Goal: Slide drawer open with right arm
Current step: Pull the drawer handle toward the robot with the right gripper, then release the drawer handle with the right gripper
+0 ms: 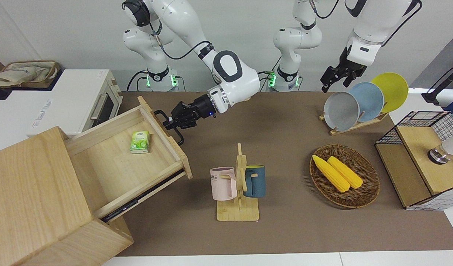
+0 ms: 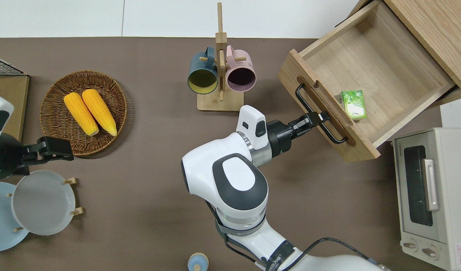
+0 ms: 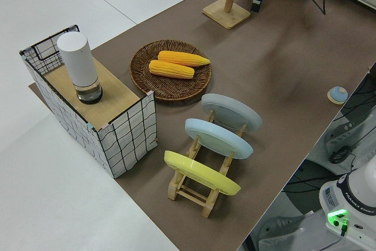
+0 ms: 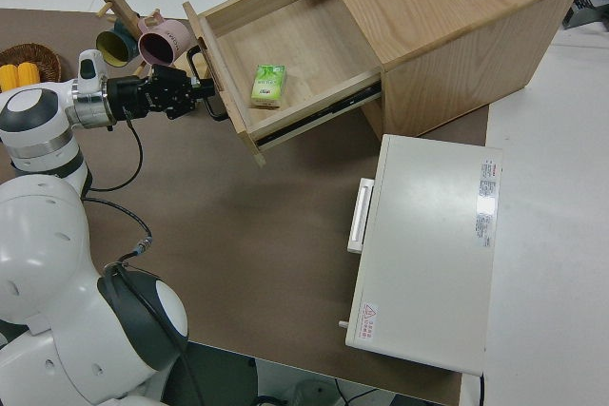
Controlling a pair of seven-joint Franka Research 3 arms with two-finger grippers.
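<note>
The wooden box point(image 1: 38, 195) sits at the right arm's end of the table, with the drawer point(image 1: 130, 159) pulled well out of it, so the inside lies open and a small green carton point(image 1: 139, 142) shows on its floor. The toaster oven point(image 1: 82, 101) stands beside the box, nearer to the robots. The drawer's black bar handle point(image 1: 173, 127) faces the middle of the table, which is why the right arm reaches sideways at it. The right gripper point(image 1: 171, 122) has its fingers closed around the bar, a hold that suits pulling straight along the runners. With the drawer this far out, the slide looks close to done. A mug stand point(image 1: 238, 184) sits near the drawer front and could be struck if the pull ran on. The left arm's gripper point(image 1: 335, 75) is parked; its jaws are open.
</note>
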